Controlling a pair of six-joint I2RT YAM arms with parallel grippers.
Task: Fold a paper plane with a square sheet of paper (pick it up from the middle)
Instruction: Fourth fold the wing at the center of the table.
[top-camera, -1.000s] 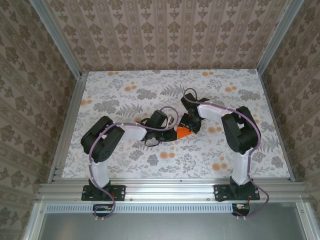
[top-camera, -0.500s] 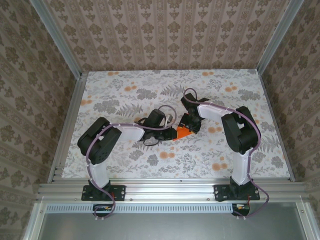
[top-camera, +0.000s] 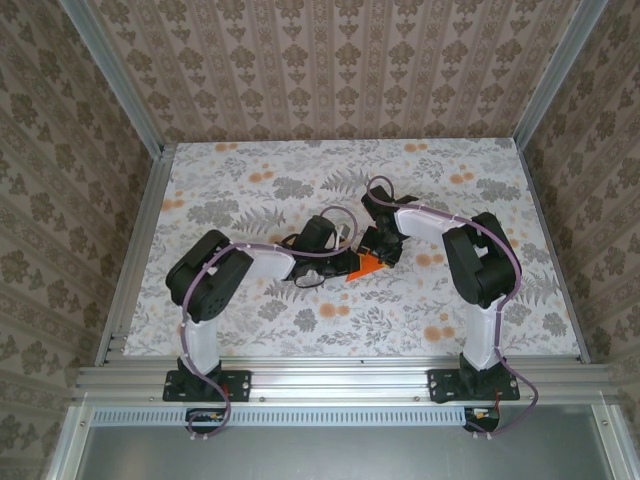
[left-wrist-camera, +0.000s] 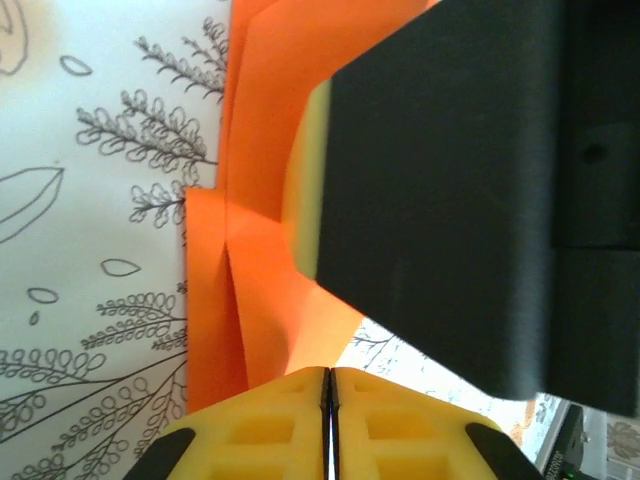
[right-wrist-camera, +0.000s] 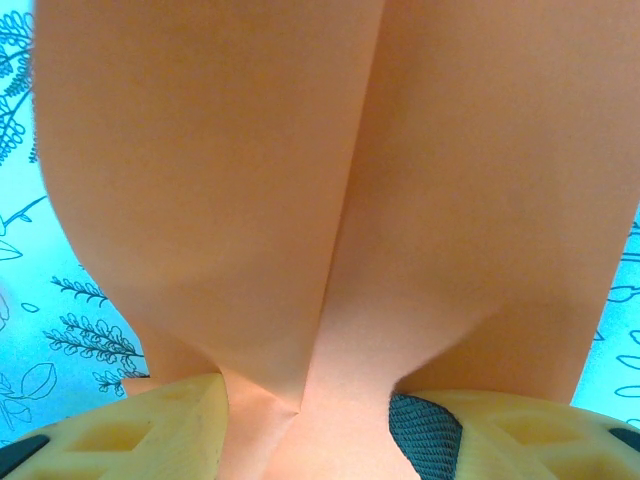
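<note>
fingers apart at creased orange paper (right-wrist-camera: 250, 180), right tool (right-wrist-camera: 310, 432)

Square sheet of paper (right-wrist-camera: 300, 200): thin paper, matt, smooth, crisply creased. Right gripper (right-wrist-camera: 305, 425) fingers (right-wrist-camera: 170, 430) are moulded in yellow plastic, semi-matt; pad (right-wrist-camera: 425, 425) is textured grey. Table cover (top-camera: 250, 180): matt print. Frame rails (top-camera: 340, 378): brushed metal.

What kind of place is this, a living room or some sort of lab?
Probably a robot test booth: aluminium frame, wallpapered walls, floral tabletop, left arm and right arm bolted at its near edge.
</note>
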